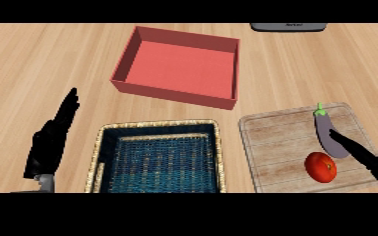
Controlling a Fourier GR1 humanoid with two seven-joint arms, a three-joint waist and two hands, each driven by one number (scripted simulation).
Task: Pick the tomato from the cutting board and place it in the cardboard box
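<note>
Head view: the tomato [320, 167] was seen on the cutting board [280, 145], just left of the right hand [356, 152]. Its fingers were held straight, nothing grasped.

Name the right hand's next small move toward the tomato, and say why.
Probably shift the right hand slightly left and down over the tomato. Its fingers look straight and hold nothing, reaching over the eggplant, while the tomato lies untouched on the cutting board.

One tomato [320, 167], one eggplant [328, 136], one cutting board [280, 150], one red box [181, 67], one basket [156, 156], two hands [50, 142] [359, 154]
</note>
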